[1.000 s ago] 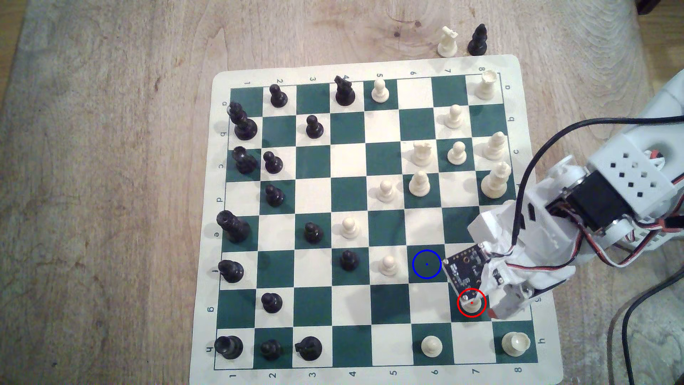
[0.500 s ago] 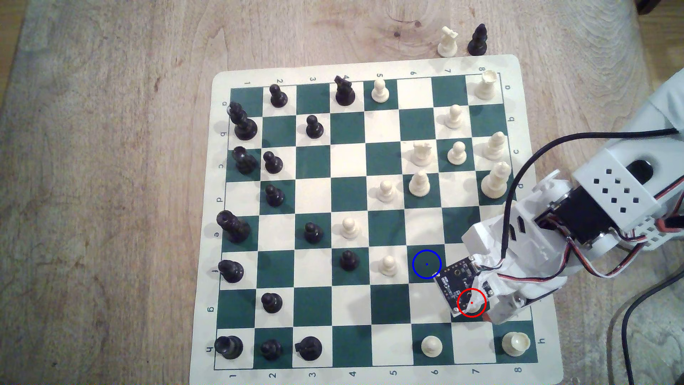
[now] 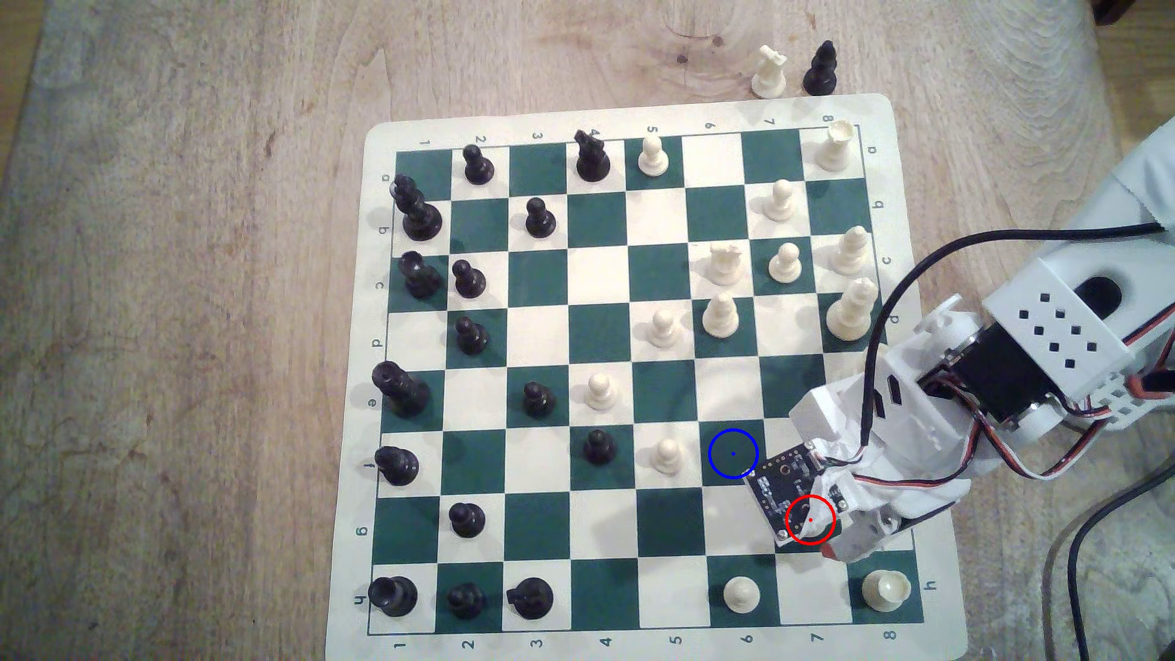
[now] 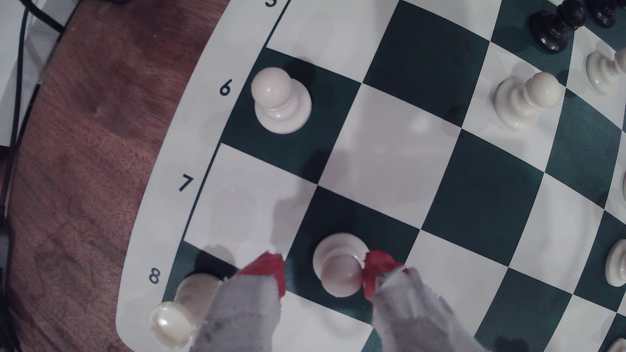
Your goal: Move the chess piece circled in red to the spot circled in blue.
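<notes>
Wrist view: hand (image 4: 325, 270) fingers apart, straddling pawn (image 4: 339, 267) on green square; one red fingertip (image 4: 376, 270) touching it.

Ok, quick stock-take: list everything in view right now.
Table: one, brown wood, under everything.
Board: one, green and cream, on the table.
Black pieces: about fifteen, mostly on the board at the exterior view's left; one off it.
Cream pieces: about fourteen, mostly on the board at the exterior view's right; one off it.
Pawn: one, cream, on a green square.
Spot: one, blue-ringed green square, bare.
Cables: black, beside the board.
Arm: one, white; red-tipped jaws open, either side of the pawn.
</notes>
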